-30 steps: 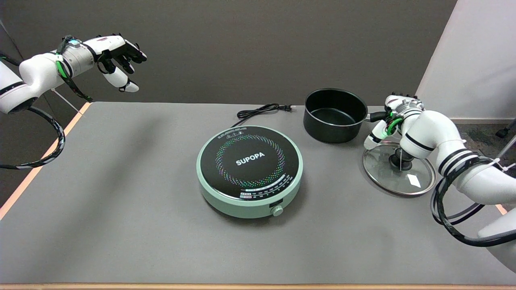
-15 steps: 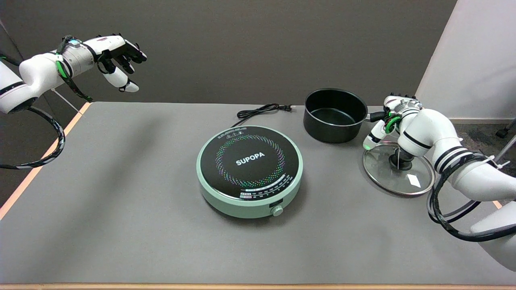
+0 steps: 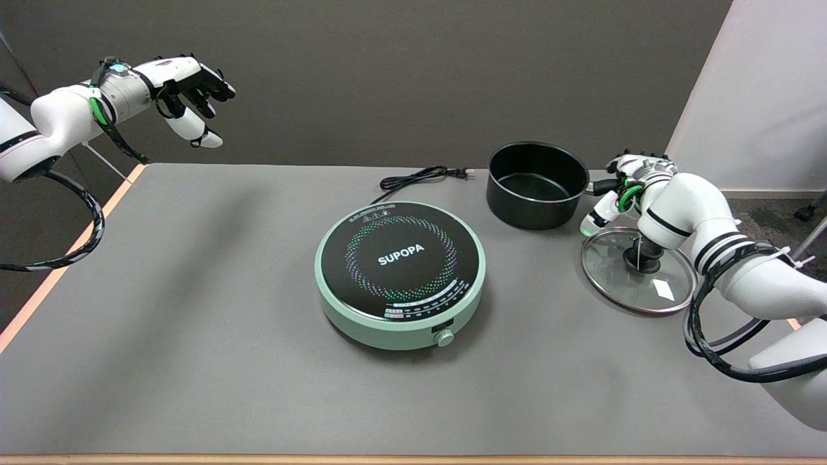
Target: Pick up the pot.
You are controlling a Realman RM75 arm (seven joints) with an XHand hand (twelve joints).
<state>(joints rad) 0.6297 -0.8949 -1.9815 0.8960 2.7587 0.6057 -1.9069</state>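
Black saucepan (image 3: 535, 186), empty and uncovered: upper right of centre in the frame, upright on the grey table (image 3: 194, 310), near the far edge. Handle (image 3: 604, 186) projecting toward frame right, so accessible from the working arm's side without reaching across the pan body.

Right hand (image 3: 625, 188): at the handle, right of the pan wall, entering from the lower right. One white finger (image 3: 596, 216) angled down just below the handle line. Contact with the handle: cannot tell, the wrist and cabling hiding most of the hand. Fingers closed on the handle or apart: cannot tell. Likely step in hand: closing a grasp round the handle before lifting. Pan base apparently flat on the table, so lift judged not yet done.

Glass lid (image 3: 636, 269): flat on the table, knob up, right of frame just below the hand and forearm, close beside the pan. Risk on lift: a low finger or the forearm brushing the lid knob.

Green induction hob (image 3: 400, 274): frame centre, black top marked SUPOPA, dial at the near rim. Power cord (image 3: 417, 177) coiled behind it, plug lying loose just left of the pan, apparently unconnected.

Left hand (image 3: 187, 90): upper left of frame, in the air, idle.
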